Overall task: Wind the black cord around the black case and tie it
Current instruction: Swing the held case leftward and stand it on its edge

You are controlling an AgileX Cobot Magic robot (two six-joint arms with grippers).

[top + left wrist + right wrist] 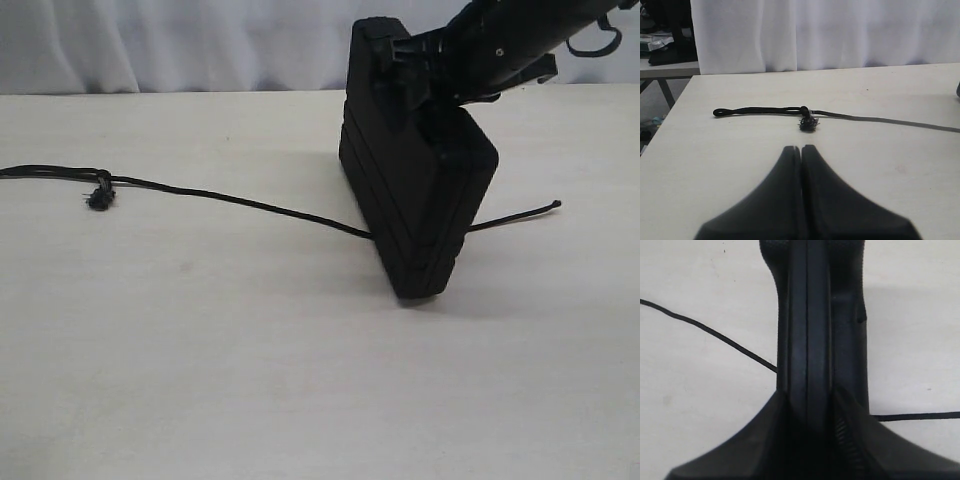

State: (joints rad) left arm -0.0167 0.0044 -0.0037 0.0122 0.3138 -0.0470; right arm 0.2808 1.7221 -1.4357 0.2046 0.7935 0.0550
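Note:
The black case [415, 200] stands on its edge on the table, tilted, held at its top by my right gripper [400, 60], which is shut on it. In the right wrist view the case [812, 315] runs between the fingers [852, 440]. The black cord [240, 202] lies across the table and passes under the case, its plain end [552, 206] at the right. Its loop end and frayed knot [99, 198] lie at the left. My left gripper [801, 148] is shut and empty, a short way from the knot [808, 123] and loop [757, 110].
A white curtain [170, 40] hangs behind the pale table [250, 370]. In the left wrist view the table's edge [670, 117] is near the loop end, with another table and clutter [662, 45] beyond it.

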